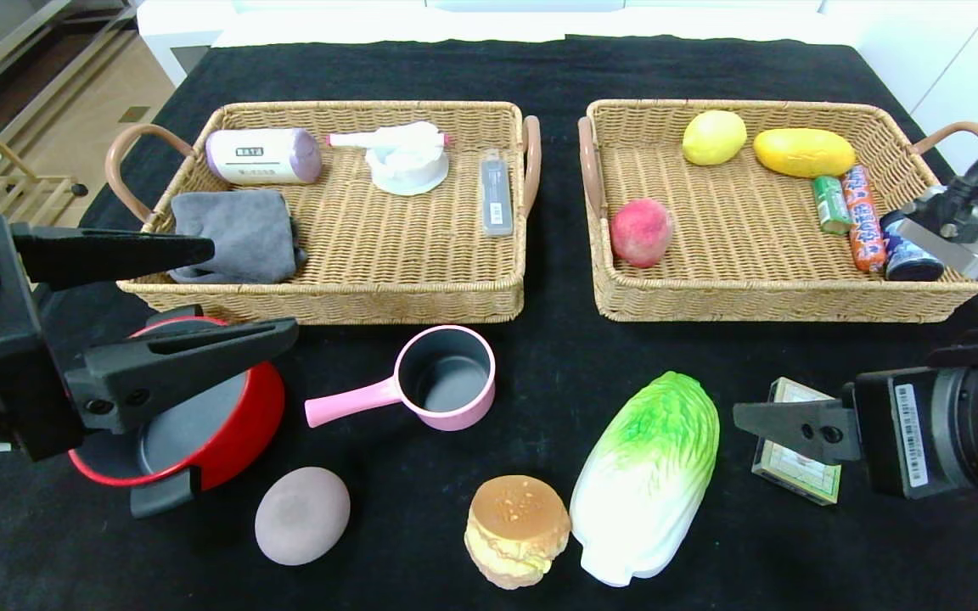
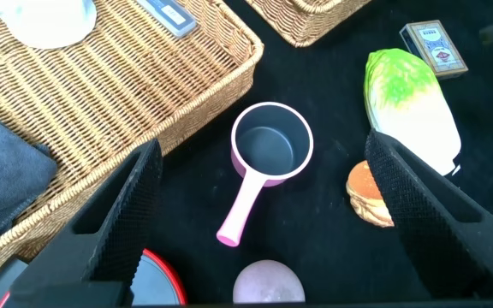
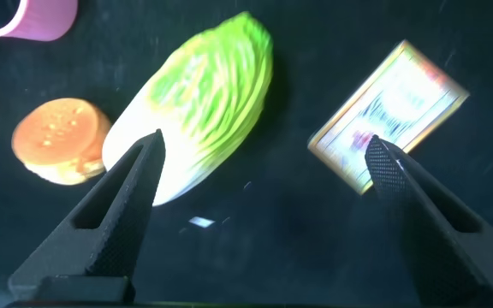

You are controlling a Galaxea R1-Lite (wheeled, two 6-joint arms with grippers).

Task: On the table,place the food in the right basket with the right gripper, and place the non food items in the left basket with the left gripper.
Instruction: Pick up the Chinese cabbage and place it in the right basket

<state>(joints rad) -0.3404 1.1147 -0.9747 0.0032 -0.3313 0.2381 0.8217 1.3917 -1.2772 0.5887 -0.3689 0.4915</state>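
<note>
On the black table [image 1: 557, 356], in front of the baskets, lie a red pot [image 1: 261, 407], a pink saucepan [image 1: 445, 378], a lilac lump [image 1: 302, 515], a burger bun [image 1: 516, 528], a napa cabbage [image 1: 649, 475] and a card box [image 1: 799, 467]. My left gripper [image 1: 254, 290] hangs open above the red pot, at the left basket's [image 1: 328, 301] front edge. In the left wrist view the saucepan [image 2: 272, 145] lies below the open jaws. My right gripper [image 1: 739, 417] hovers open over the box, beside the cabbage [image 3: 204, 111]. The right basket [image 1: 778, 304] stands behind it.
The left basket holds a grey cloth [image 1: 238, 236], a white-and-lilac cylinder [image 1: 261, 155], a white dish [image 1: 408, 165] and a grey bar [image 1: 496, 193]. The right basket holds a red peach [image 1: 640, 232], yellow fruits [image 1: 803, 151], packets [image 1: 864, 216] and a can [image 1: 909, 255].
</note>
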